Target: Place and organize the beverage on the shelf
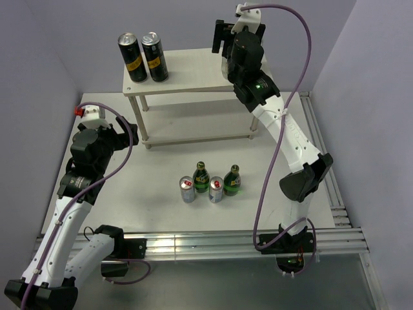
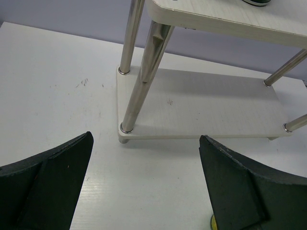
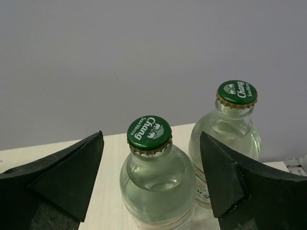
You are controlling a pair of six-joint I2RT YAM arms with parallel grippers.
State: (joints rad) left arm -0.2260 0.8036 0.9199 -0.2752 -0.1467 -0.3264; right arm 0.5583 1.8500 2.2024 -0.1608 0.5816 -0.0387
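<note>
The pale two-tier shelf (image 1: 193,71) stands at the back of the table. My right gripper (image 3: 151,177) is over its top board at the right end, open, with its fingers on either side of a clear glass bottle (image 3: 156,187) with a green cap, a gap showing on each side. A second clear bottle (image 3: 230,129) stands just behind and to the right. In the top view the right gripper (image 1: 222,45) hides both. Two dark green bottles (image 1: 201,177) (image 1: 232,181) and two silver cans with red tops (image 1: 187,189) (image 1: 216,189) stand grouped mid-table. My left gripper (image 2: 144,182) is open and empty above the table.
Two tall black and gold cans (image 1: 133,58) (image 1: 155,57) stand at the left end of the shelf's top board. In the left wrist view the shelf's lower board (image 2: 206,105) and its front left leg (image 2: 139,91) lie just ahead. Walls close the table at the back and sides.
</note>
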